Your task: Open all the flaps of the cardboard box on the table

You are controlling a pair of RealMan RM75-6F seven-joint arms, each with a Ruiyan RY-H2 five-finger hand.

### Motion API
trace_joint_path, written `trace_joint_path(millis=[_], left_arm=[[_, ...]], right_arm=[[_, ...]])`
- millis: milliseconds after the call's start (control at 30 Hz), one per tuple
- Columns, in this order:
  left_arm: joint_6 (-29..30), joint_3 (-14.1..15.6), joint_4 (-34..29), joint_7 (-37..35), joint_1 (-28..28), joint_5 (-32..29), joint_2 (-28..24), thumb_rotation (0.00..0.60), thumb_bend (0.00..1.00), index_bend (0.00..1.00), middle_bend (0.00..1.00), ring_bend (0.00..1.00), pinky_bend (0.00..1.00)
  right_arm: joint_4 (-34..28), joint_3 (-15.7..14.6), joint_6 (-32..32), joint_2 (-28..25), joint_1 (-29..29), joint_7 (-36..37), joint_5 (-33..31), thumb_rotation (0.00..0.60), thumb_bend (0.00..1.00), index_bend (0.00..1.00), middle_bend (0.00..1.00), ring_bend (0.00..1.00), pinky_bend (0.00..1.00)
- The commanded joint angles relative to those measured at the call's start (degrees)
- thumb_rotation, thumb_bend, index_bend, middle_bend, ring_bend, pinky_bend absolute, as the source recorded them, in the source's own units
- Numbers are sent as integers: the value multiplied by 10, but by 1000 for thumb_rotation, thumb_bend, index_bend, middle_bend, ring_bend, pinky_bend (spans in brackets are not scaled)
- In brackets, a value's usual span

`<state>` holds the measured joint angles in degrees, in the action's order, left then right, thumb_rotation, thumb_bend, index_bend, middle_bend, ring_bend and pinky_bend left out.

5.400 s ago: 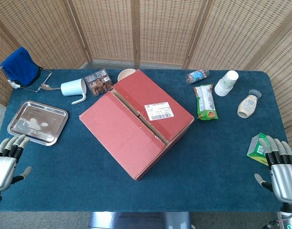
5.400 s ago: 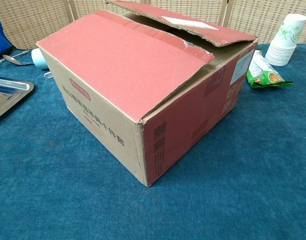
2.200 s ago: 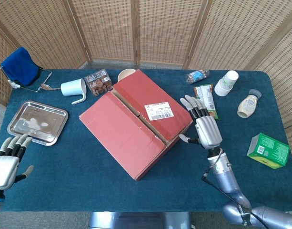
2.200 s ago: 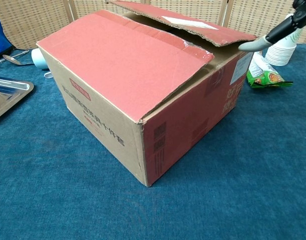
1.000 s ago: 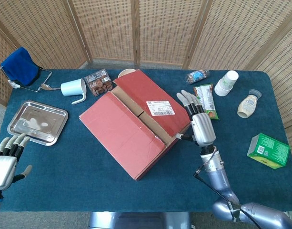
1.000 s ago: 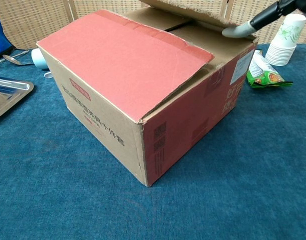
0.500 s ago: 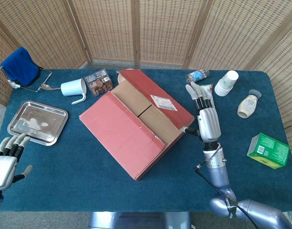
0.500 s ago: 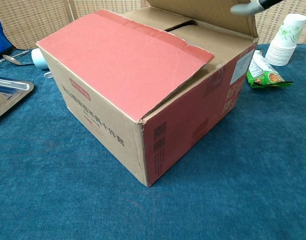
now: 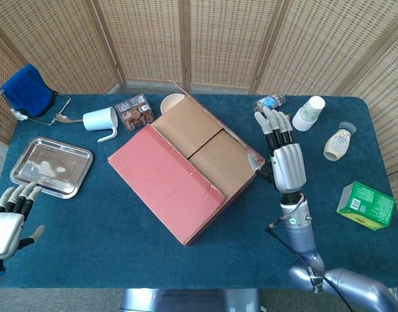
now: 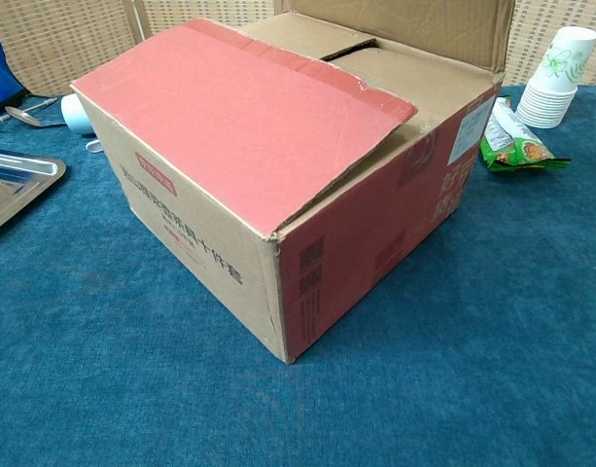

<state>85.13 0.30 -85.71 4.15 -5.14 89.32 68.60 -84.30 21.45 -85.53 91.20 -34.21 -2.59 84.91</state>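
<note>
The right robot hand (image 9: 286, 162) stands just beside the right side of the cardboard box (image 9: 186, 172), fingers extended and apart, grasping nothing. Its thumb lies near the box corner; contact cannot be confirmed. The left robot hand (image 9: 9, 221) hovers at the near left edge of the counter (image 9: 121, 253), released, fingers spread, well apart from the box.

The box sits near the middle of the counter, turned at an angle. The far outer flap (image 10: 414, 24) stands upright. The near outer flap (image 10: 239, 117) lies closed over the opening. Two inner flaps (image 9: 199, 146) lie flat and exposed.

Handling: corrugated board is judged light, stiff and hinged at its creases. Take each flap at its free edge, away from the crease. The box may slide on the cloth when lifted.
</note>
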Motion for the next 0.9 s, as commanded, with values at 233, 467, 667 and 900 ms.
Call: trace_joint_path(millis=[233,467,667,900], left_arm=[[0,-1,1,-2,0,-2,0,600,36,0,0,0,0],[-1,0,1,-3,0,-2,-1,600,34,0,0,0,0],[0,-1,1,-3,0,-2,-1,600,35,0,0,0,0],[0,-1,1,-3,0,-2,-1,600,35,0,0,0,0]], right_arm=[[66,-5,2,16,-22,-51,14,600,357,0,0,0,65],[91,1,-11,19,-32,-84,20,600,367,0,0,0,70],[98,7,-13,16,-38,-99,16,600,367,0,0,0,70],[130,6,-12,12,-51,-133,22,600,367,0,0,0,70]])
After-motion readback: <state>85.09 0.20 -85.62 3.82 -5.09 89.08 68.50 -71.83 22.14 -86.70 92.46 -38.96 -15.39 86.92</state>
